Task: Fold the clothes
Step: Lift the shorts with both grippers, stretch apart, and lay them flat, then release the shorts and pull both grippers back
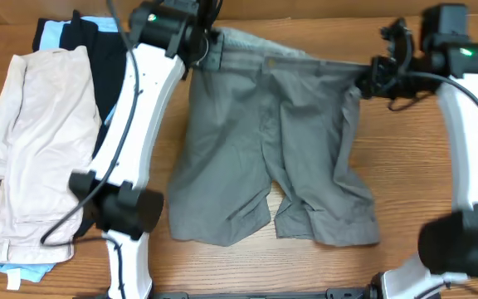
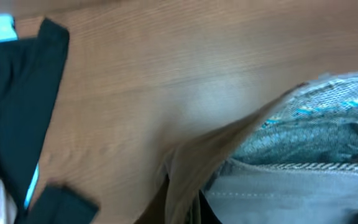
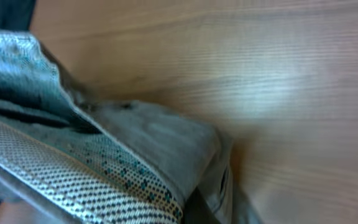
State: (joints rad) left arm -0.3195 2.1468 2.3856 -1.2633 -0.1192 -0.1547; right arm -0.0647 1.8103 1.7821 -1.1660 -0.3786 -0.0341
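Grey woven cloth, light and limp by my read: the grey shorts (image 1: 264,158) will sag wherever they aren't supported. Only the waistband has any stiffness, so its two corners are the sensible place to hold. That's where I am. Left gripper (image 1: 199,48) is clamped on the waistband's left end, right gripper (image 1: 370,79) on its right end, and the band runs fairly straight between them along the far side of the table (image 1: 421,166). Legs trail back toward the arm bases and slope down from the raised waistband, hems a bit uneven, creasing around the crotch. Front faces up: button (image 1: 270,61) and fly show mid-band. Both wrist views show a paler patterned lining at the band, but they're blurred and I can't make out the fingers there. Weave shouldn't be slippery, but I'd judge a thin pinch could pull free if the legs drag hard. Beige shorts (image 1: 31,141) and black garment (image 1: 98,58) are piled off to the left, apart from the work piece.
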